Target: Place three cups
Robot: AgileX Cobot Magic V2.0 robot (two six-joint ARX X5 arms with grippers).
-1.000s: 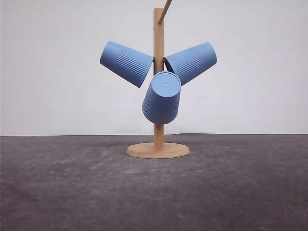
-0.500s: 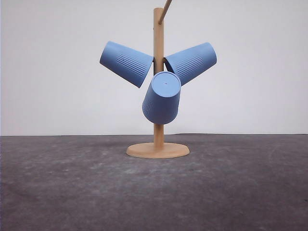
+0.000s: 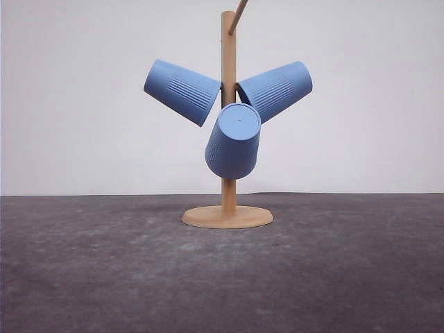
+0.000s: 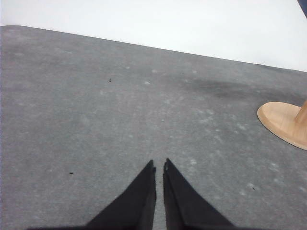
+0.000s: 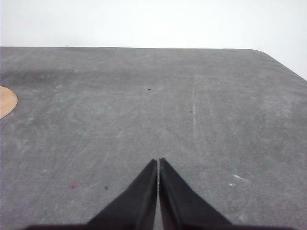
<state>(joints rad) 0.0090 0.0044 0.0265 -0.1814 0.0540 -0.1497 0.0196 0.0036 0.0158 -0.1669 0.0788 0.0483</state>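
Three light-blue ribbed cups hang upside down on the pegs of a wooden cup tree [image 3: 228,182]. One cup [image 3: 182,91] tilts out to the left, a second cup [image 3: 275,90] tilts out to the right, and the third cup [image 3: 234,141] points its flat base toward the camera. My left gripper [image 4: 159,166] is shut with nothing in it, low over the grey table, with the tree's round base [image 4: 284,123] off to one side. My right gripper [image 5: 159,162] is also shut and empty over bare table, and a sliver of the base [image 5: 6,101] shows at the frame edge.
The dark grey table [image 3: 104,277] runs back to a white wall. A bare peg [image 3: 238,15] sticks up from the top of the tree's post. The table's far corner [image 5: 268,55] shows in the right wrist view.
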